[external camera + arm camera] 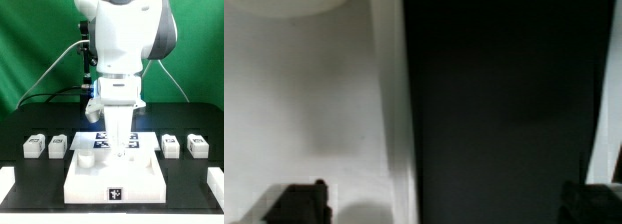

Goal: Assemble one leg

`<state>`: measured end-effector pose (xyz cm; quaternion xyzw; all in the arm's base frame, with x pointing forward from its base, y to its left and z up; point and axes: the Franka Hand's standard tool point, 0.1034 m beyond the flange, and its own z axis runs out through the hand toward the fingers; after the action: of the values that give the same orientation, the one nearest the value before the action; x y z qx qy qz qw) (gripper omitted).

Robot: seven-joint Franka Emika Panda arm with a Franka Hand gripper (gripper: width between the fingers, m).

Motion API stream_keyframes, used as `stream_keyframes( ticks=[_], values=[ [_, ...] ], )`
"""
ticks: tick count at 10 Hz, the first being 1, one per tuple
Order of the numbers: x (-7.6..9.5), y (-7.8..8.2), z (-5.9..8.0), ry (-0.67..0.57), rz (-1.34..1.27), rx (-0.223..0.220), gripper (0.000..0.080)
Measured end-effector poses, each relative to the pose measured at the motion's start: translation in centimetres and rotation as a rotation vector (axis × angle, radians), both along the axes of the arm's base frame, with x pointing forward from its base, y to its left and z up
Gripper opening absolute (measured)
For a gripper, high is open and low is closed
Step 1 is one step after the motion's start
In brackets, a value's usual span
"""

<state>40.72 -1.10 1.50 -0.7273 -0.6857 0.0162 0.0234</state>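
Hanging over the middle of the black bench (40, 178), your Panda arm (120, 40) points its pincer (119, 148) straight down at the far part of the large white rimmed tabletop panel (115, 178), seen here in the exterior view. The panel lies flat like a shallow tray, with a square tag on its near wall. The marks on its floor by the pincer are too small to tell. Four legs stand in a row on the bench, each carrying a black-and-white tag. The first leg (35, 147) and second leg (58, 147) are on the exterior view's left of the panel. The third leg (170, 147) and fourth leg (196, 146) are on the exterior view's right. All four sit outside the panel, well apart from the pincer. Behind the panel, the marker board (98, 139) shows partly past the arm. From this view you cannot tell how the jaws stand.

The wrist view supplies that. Its two dark fingertips (299, 205) sit wide apart at opposite sides of the frame, so the pincer (446, 205) is open and holds nothing. Between them runs the pale edge of the tabletop panel (304, 110), white on one side, the dark bench (509, 110) on the other. This picture is blurred. The row of legs appears only in the exterior view; the marker board's edge also shows at the wrist view's right.
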Motion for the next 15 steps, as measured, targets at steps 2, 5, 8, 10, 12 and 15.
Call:
stream_keyframes(
  ticks=[2, 5, 8, 10, 12, 15],
  values=[
    [0.31, -0.38, -0.12, 0.000, -0.015, 0.000, 0.0650],
    [0.25, -0.40, -0.19, 0.002, -0.015, 0.000, 0.0253],
    [0.37, -0.42, -0.15, -0.004, -0.016, 0.000, 0.0059],
    [0.38, -0.43, -0.14, -0.004, -0.017, 0.000, 0.0059],
    [0.38, -0.43, -0.14, -0.004, -0.017, 0.000, 0.0059],
    [0.37, -0.43, -0.14, -0.004, -0.017, 0.000, 0.0060]
  ],
)
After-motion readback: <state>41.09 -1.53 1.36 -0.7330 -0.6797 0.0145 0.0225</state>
